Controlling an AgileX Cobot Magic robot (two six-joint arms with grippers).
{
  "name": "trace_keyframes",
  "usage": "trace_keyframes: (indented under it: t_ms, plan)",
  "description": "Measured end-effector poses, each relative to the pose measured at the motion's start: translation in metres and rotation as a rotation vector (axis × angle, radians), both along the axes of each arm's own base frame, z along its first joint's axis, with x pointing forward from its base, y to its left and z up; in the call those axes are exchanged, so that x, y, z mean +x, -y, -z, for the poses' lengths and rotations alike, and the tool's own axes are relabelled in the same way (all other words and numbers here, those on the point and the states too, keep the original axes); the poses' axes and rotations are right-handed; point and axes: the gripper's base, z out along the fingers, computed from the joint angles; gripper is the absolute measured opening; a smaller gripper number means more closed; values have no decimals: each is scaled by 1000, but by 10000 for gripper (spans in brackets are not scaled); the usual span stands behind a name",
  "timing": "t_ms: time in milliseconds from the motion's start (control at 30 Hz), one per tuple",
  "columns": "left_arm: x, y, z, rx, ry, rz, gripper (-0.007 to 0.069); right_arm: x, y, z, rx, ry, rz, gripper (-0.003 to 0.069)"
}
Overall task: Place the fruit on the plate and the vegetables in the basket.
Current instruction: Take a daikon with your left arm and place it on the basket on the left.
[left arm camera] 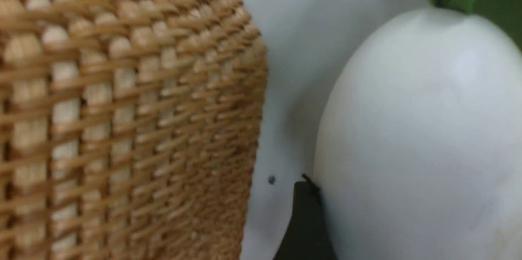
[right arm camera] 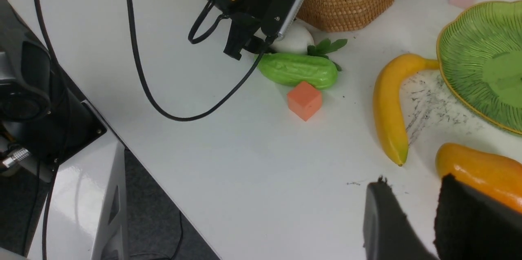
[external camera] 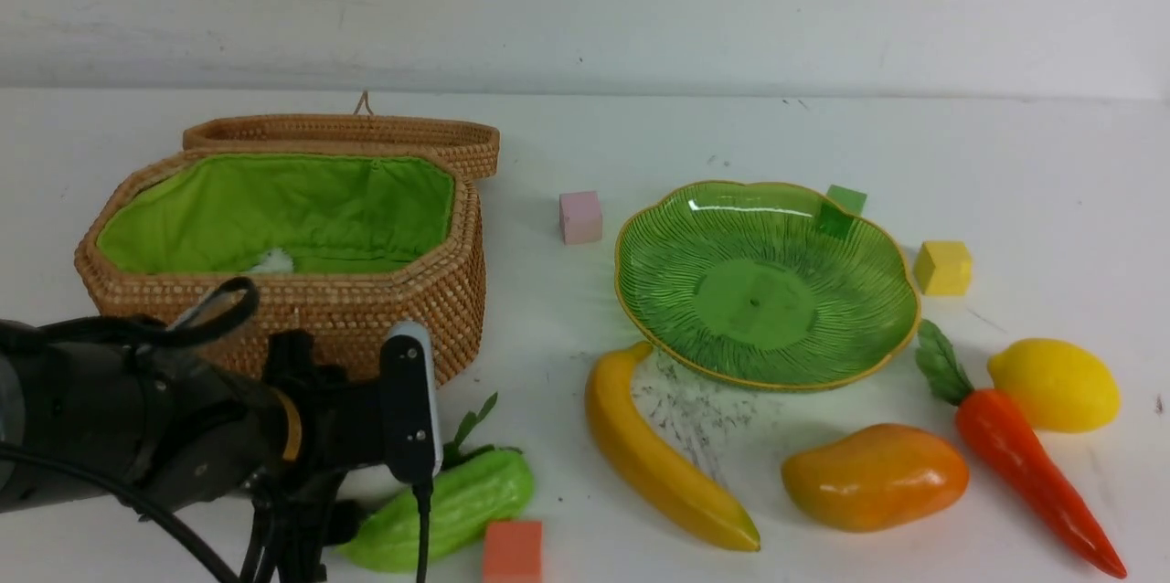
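The white radish (left arm camera: 420, 137) lies on the table between the wicker basket (external camera: 366, 309) and the green gourd (external camera: 457, 505). My left gripper (right arm camera: 255, 46) is down around it. One dark finger (left arm camera: 304, 211) rests against its side and the other is hidden. On the right, the banana (external camera: 654, 460), the mango (external camera: 873, 476), the lemon (external camera: 1056, 384) and the carrot (external camera: 1024, 455) lie around the green plate (external camera: 631, 291), which holds nothing. My right gripper (right arm camera: 412, 186) hovers high above the table, open a little, with nothing between its fingers.
Small cubes are scattered about: pink (external camera: 580, 217), green (external camera: 843, 204) behind the plate, yellow (external camera: 943, 267), and orange (external camera: 512, 551) next to the gourd. The basket's lid (external camera: 347, 133) lies open behind it. The table's edge (right arm camera: 134, 150) and the robot base are close by.
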Motion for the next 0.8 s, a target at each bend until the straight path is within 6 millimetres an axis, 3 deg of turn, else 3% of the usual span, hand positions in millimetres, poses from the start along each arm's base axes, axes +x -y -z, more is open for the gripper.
trace_keyframes:
  t_ms: [233, 533, 667, 700, 800]
  plan:
    - [-15, 8, -31, -16, 68, 35, 519, 0, 0, 0, 0, 0, 0, 202]
    - [-42, 14, -54, -32, 33, 26, 519, -1, -1, 0, 8, -7, -7, 204]
    - [-56, 18, -80, -115, 114, 38, 519, -1, -1, -1, 21, -2, -8, 206]
    - [-58, 16, -99, -187, 166, -7, 519, 0, -2, -3, 42, 12, -5, 208]
    - [-52, 8, -126, -256, 249, -83, 519, 2, -3, -8, 81, 54, -1, 211]
